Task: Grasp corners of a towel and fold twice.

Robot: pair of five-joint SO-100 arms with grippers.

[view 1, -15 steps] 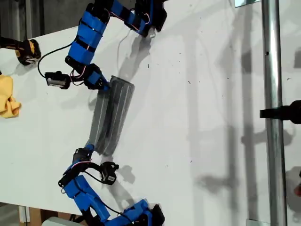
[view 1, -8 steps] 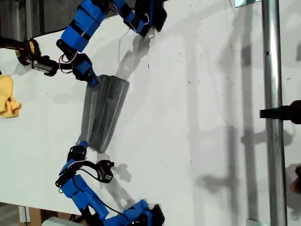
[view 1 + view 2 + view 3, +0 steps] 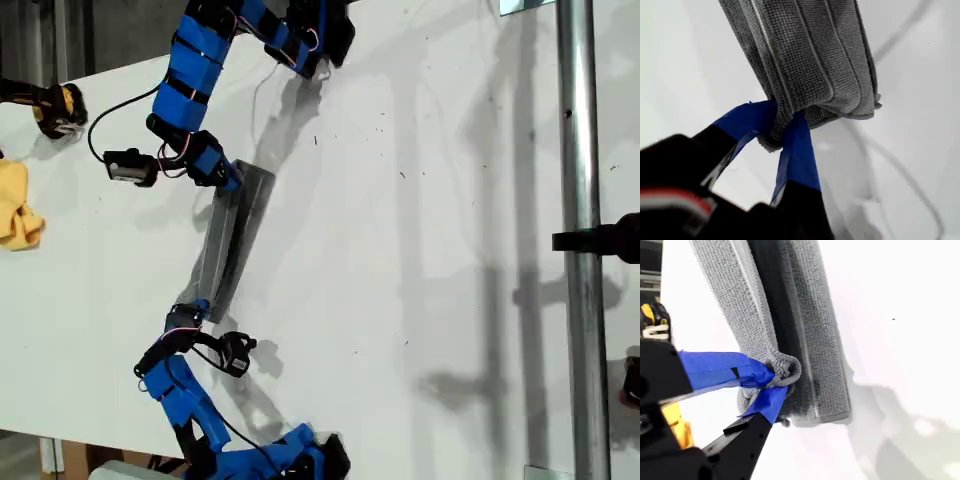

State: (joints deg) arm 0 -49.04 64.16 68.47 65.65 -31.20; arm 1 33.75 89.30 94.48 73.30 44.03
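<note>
While my first gripper [image 3: 782, 132] and my second gripper [image 3: 771, 382] pinch its ends, the grey striped fabric towel [image 3: 232, 240] is a narrow layered strip; one fold probably remains.

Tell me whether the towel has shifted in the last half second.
Yes. The towel has moved toward the exterior view's right, away from the yellow cloth, and now looks narrower.

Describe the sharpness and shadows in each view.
Exterior view: soft arm shadows cross the white table, and the towel looks slightly soft. First wrist view: the towel weave is crisp, and the black body behind my first hand is blurred. Second wrist view: the weave is sharp, dark shadow lies inside the fold, and the table is washed out to near white.
</note>
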